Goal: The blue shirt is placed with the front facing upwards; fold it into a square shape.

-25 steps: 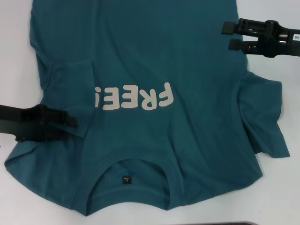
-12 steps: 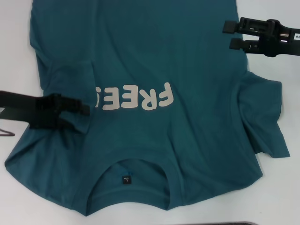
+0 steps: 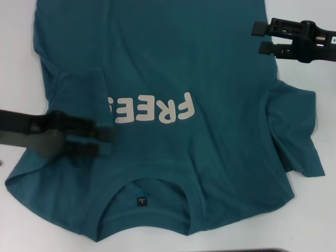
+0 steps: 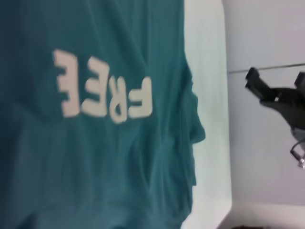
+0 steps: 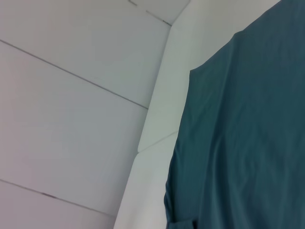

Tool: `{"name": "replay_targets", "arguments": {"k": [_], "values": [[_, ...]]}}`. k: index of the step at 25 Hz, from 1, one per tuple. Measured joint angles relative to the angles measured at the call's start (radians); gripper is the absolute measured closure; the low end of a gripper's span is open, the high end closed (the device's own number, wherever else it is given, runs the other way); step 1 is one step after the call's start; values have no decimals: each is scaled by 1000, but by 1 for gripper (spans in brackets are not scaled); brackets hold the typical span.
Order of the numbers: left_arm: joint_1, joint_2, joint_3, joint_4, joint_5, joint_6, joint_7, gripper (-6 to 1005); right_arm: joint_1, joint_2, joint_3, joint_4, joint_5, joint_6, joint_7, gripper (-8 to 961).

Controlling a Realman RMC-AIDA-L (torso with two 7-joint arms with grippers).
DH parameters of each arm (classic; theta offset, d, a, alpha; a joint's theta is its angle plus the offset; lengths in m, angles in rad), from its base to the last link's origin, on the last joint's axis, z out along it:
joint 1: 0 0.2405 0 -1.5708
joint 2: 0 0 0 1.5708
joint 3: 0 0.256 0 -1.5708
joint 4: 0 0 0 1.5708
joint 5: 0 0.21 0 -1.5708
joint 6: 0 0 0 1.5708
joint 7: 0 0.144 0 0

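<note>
Blue shirt (image 3: pixel 168 105) flat beneath left claw (image 3: pixel 105 142), prongs parted; right claw (image 3: pixel 257 38) beside its edge, likewise parted

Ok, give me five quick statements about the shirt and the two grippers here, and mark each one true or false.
1. The blue shirt lies with its lettering facing up. True.
2. The left gripper is over the shirt, beside the lettering. True.
3. The right gripper is clamped on the collar. False: it is open at the shirt's far right edge.
4. The shirt is already folded into a square. False: it lies spread out.
5. The table is white. True.
</note>
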Motion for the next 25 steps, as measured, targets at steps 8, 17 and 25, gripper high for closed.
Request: {"name": "replay_targets", "arguments": {"k": [8, 17, 25], "values": [[31, 51, -65, 28, 0, -112, 114, 342, -2, -3, -4, 0, 0, -5, -4, 163], [25, 20, -28, 55, 123, -262, 82, 341, -5, -4, -4, 0, 0, -1, 0, 165], [27, 17, -2, 33, 116, -116, 104, 341, -8, -4, -4, -1, 0, -4, -1, 167]]}}
